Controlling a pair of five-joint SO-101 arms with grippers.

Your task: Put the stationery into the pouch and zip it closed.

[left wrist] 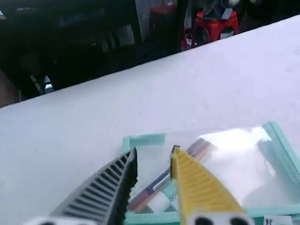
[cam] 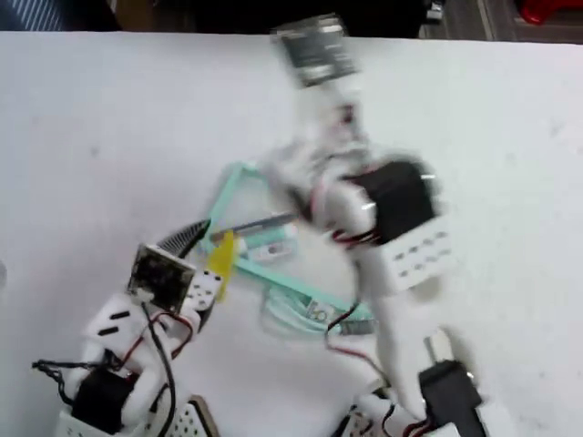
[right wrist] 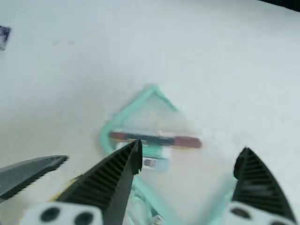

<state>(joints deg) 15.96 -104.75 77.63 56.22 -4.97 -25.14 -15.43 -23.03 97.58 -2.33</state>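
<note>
Plenty of white tabletop (cam: 109, 118) spreads around the work, broad on both sides and running back to a far edge with a dark room behind it. Near that far edge is a flat grey thing (cam: 314, 50), blurred, that is part of the right arm. Both arms come in from the near edge, and the right arm (cam: 396, 214) hangs over the middle of the tabletop, covering part of the pouch (cam: 226, 193)

The right gripper (right wrist: 190, 152) has its two black fingers (right wrist: 119, 168) spread wide with nothing between them. It hovers above the pouch, which shows in the gap. The left gripper (left wrist: 154, 153) has one dark grey finger and one yellow, standing a little apart and gripping nothing. Its tips sit over the pouch's left edge, and whether they press on it I cannot tell

Clear with a teal border, the pouch lies flat near the middle of the tabletop with one corner pointing toward the far edge. It sits just ahead of the left gripper and under the right one. Inside it a red-brown and dark pen (right wrist: 157, 139) lies crosswise, with a small white piece (right wrist: 152, 161) just beside it, both close by the left gripper's tips
</note>
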